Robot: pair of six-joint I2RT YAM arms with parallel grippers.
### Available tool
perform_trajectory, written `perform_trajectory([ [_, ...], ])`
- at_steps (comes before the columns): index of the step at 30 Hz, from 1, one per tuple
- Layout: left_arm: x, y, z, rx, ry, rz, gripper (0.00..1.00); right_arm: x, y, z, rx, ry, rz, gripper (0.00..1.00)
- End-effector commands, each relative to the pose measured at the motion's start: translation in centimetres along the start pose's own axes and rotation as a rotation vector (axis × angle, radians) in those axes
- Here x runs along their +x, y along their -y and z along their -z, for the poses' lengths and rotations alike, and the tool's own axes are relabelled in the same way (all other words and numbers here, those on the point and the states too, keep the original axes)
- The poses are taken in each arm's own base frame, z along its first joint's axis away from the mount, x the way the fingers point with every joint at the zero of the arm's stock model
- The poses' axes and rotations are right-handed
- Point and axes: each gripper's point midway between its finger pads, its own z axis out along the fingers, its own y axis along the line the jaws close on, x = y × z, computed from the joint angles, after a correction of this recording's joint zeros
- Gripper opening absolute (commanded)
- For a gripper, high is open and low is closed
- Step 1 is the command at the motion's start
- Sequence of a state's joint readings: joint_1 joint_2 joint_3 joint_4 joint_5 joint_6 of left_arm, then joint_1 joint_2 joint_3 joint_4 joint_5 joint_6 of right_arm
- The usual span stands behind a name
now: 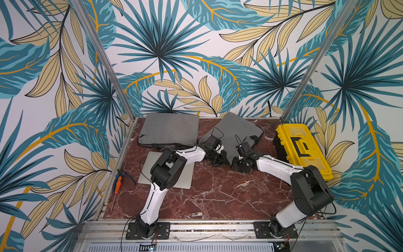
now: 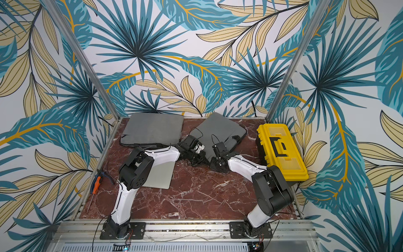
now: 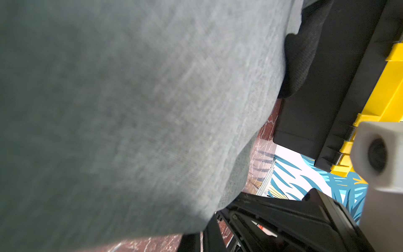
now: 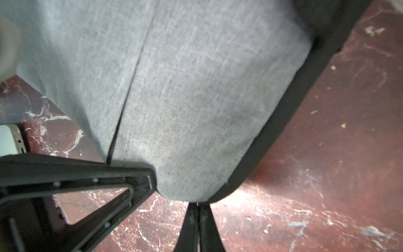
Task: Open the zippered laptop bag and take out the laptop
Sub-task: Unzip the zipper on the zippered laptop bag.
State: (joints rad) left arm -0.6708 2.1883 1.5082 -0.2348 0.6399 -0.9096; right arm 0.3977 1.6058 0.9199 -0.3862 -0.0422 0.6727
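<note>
**Both grippers at bag corner**

Laptop bag sits tilted, centre-right of frame in a top view. R gripper fingers pressed together at its near corner, L gripper closed too; can't tell what's pinched. Fabric looks soft, prob bunches; I'd grab the zip tab, not cloth. Laptop inside unseen, likely stiff, heavyish
</note>
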Motion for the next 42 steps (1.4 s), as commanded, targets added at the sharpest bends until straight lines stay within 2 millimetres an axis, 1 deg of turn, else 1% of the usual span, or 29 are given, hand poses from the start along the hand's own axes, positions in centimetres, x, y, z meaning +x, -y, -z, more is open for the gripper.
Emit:
perform_trajectory([
  [1,-1.1,-1.7,0.8,-0.062,0.063,0.019,0.0,-0.7,2.1,0.5,0.059,0.036,-0.004,0.0],
  [4,-1.2,-2.1,1.1,-0.08,0.083,0.022,0.0,-1.0,3.1,0.6,0.089,0.045,-0.012,0.0],
  [10,-1.3,-2.7,1.9,-0.098,0.105,0.021,0.0,-1.8,6.0,0.9,0.176,0.056,-0.046,0.0],
  [13,-1.3,-2.8,2.1,-0.101,0.107,0.018,0.0,-2.2,7.3,0.9,0.211,0.057,-0.068,0.0],
  [18,-1.1,-2.7,2.2,-0.1,0.106,0.006,0.0,-3.1,9.0,1.2,0.266,0.075,-0.082,0.0],
  [20,-1.1,-2.8,2.4,-0.103,0.109,0.005,0.0,-3.6,9.3,1.5,0.276,0.079,-0.081,0.0],
  [24,-1.2,-3.2,2.7,-0.115,0.122,0.008,0.0,-3.6,9.7,2.4,0.298,0.074,-0.059,0.0],
  [27,-1.4,-3.5,2.9,-0.12,0.128,0.009,0.0,-3.1,9.2,3.2,0.268,0.052,-0.031,0.0],
  [30,-1.8,-3.4,2.6,-0.116,0.126,-0.004,0.0,-1.9,8.6,3.5,0.224,0.007,-0.014,0.0],
  [34,-2.8,-3.0,2.3,-0.114,0.127,-0.047,0.0,0.2,7.1,3.0,0.128,-0.068,-0.003,0.0],
  [36,-2.9,-3.2,2.4,-0.144,0.121,-0.065,0.0,1.0,6.4,2.6,0.115,-0.085,0.014,0.0],
  [39,-3.5,-3.4,3.0,-0.188,0.132,-0.108,0.0,1.6,4.6,2.0,0.083,-0.094,0.045,0.0],
  [42,-4.0,-3.9,3.6,-0.211,0.136,-0.131,0.0,1.8,2.4,1.2,0.04,-0.095,0.066,0.0],
])
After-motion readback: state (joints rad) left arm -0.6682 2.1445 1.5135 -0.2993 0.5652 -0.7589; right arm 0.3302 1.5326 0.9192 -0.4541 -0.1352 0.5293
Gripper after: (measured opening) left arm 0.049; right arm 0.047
